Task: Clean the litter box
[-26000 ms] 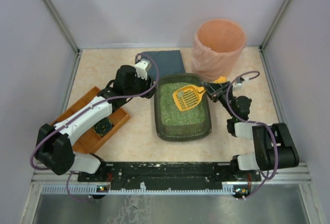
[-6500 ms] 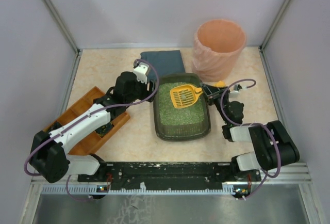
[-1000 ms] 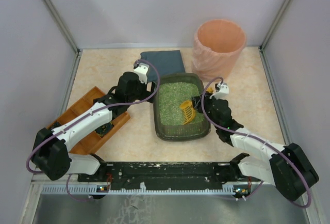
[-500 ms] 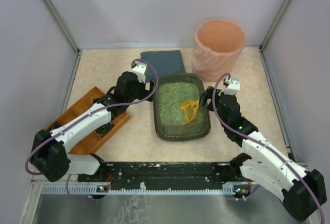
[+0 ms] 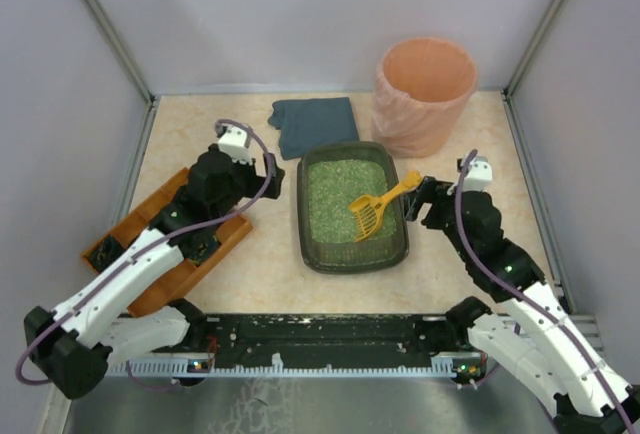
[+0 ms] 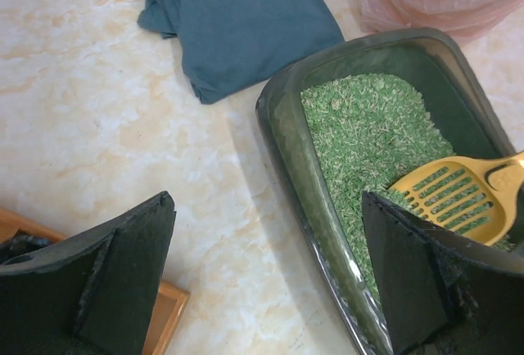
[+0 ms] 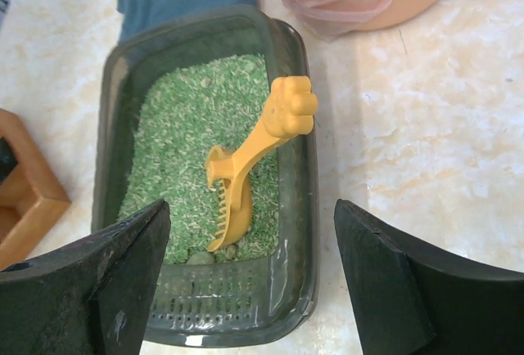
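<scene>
The dark grey-green rectangular plastic litter box (image 5: 303,216) sits at the middle of the pale stone-patterned table (image 5: 470,134), its long sides running from 12 to 6 o'clock, with green granular litter (image 5: 335,189) spread over its floor. A yellow slotted plastic scoop (image 5: 378,204) lies inside. Its blade rests in the litter just right of the box's middle, and its handle leans up over the rim at 2 o'clock.

Both pincers are spread wide and grasp nothing. The left gripper (image 6: 266,208) hangs off the box's 9 o'clock side. The right gripper (image 7: 251,208) sits off its 3 o'clock side, looking down on the scoop.

The box looks stiff and smooth-walled, and the litter gives it some weight. On this slick top it would probably slide rather than tip, and the low rim of a long side is the natural place to pinch or brace it. The litter is loose and would spill if the box were tilted. The scoop appears light and rigid, and the raised handle, just below its paw-shaped end, is the easiest place to take it.

There is little room at the far end. A folded dark blue-grey cloth (image 5: 315,124) lies at 11 o'clock, nearly touching the rim, and the tall peach-coloured round bin (image 5: 425,94) stands close at 1 o'clock. An orange-brown wooden tray (image 5: 190,269) lies at 8 o'clock, partly under the left arm. Bare tabletop shows at 3 and 6 o'clock.
</scene>
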Available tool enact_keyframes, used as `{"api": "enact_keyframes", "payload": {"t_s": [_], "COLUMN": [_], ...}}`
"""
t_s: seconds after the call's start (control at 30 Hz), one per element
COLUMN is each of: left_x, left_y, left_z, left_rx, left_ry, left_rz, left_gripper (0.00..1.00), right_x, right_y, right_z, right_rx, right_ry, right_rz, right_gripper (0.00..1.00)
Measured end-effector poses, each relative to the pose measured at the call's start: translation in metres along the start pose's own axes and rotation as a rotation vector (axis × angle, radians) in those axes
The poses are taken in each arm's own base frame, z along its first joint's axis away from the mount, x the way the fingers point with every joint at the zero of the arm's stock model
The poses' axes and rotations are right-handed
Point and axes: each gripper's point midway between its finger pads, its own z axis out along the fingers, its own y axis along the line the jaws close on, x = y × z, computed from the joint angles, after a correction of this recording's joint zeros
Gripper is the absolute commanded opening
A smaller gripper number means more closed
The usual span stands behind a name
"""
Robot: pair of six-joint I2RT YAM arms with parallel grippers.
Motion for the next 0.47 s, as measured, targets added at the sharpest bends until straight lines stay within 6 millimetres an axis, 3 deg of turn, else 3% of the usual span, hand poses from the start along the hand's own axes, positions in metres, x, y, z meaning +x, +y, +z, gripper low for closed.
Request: {"api": "enact_keyframes", "payload": {"t_s": [0.2, 0.47], "left_x": [-0.001, 0.022], "left_y": [0.017, 0.036], "left_z": [-0.052, -0.083], "left_rx": [-0.006, -0.036], "left_ry": [-0.085, -0.09], "left_rz": [-0.062, -0.065], "left_gripper": [1.0, 1.0], "right_x": [-0.016, -0.009], "right_y": [0.001, -0.011], "right_z": [-0.024, -0.034], "right_rx": [-0.055, -0.064], "right_ry": [-0.09, -0.141], "right_rz": [0.008, -0.018], "right_gripper": [0.82, 0.83]}}
